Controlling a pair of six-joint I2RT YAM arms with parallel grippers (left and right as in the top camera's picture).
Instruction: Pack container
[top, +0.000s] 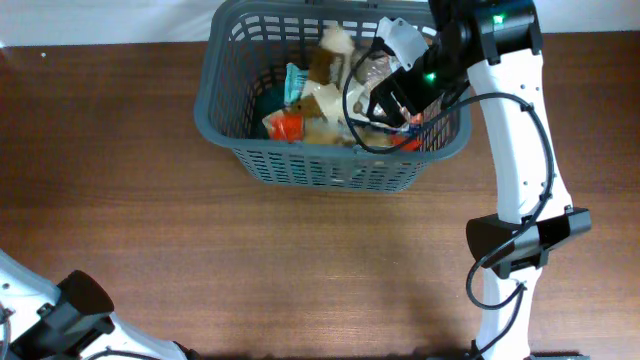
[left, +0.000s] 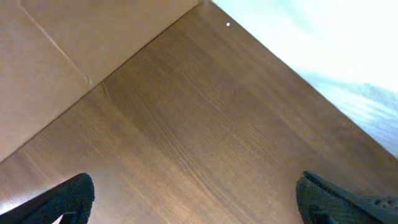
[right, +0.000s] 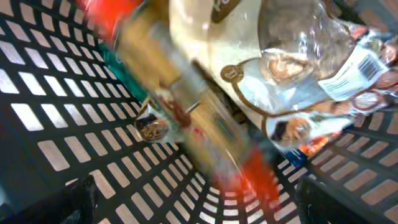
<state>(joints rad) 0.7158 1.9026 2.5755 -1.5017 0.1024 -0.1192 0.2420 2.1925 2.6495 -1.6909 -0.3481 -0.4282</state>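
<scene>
Container: dark grey slotted basket, at the far edge of the bench, about midway along it.

Contents: a heap of snack packets, among them an orange packet, a teal packet and a clear wrapper with a barcode. One long packet in the right wrist view is too blurred for me to name.

Progress: I see no loose packets on the bench, so I judge packing close to done.

Right gripper: arm reaching from the near right over the container's right end, pointing down into it. Jaws spread wide, gripping nothing.

Left gripper: parked at the near left corner over bare wood. Jaws wide apart, empty.
</scene>
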